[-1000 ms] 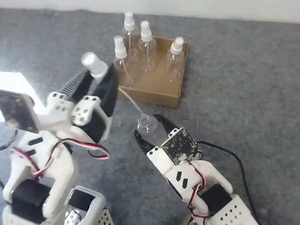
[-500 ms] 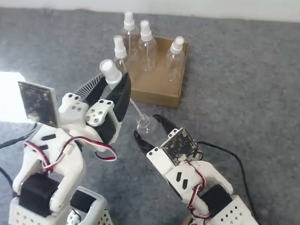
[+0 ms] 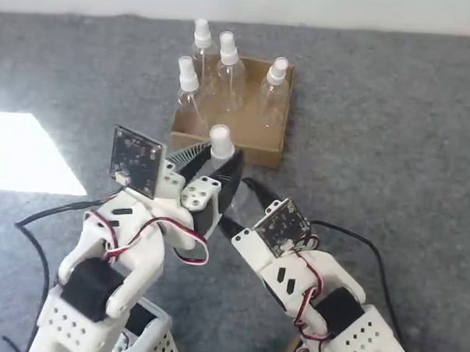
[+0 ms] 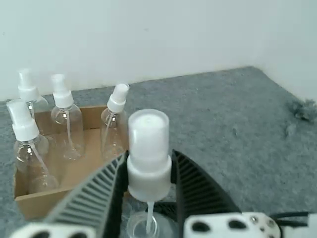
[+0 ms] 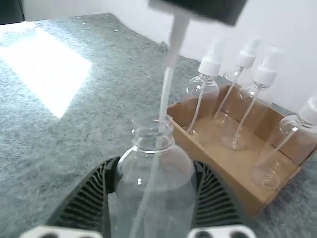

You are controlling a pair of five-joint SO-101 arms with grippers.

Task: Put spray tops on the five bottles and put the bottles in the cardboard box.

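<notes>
High view: spray top held over open bottle near table centre
On the table (image 3: 394,113), the cardboard box (image 3: 248,153) stands by the far edge with four capped bottles (image 3: 226,70) upright inside. The left gripper (image 3: 214,161), jaws clamped on the spray top (image 3: 221,138), hangs beside the box's near wall. The right gripper (image 5: 154,183), jaws clamped on the fifth bottle (image 5: 153,193), holds it upright below; the top's tube (image 5: 164,99) passes into the bottle's neck
</notes>
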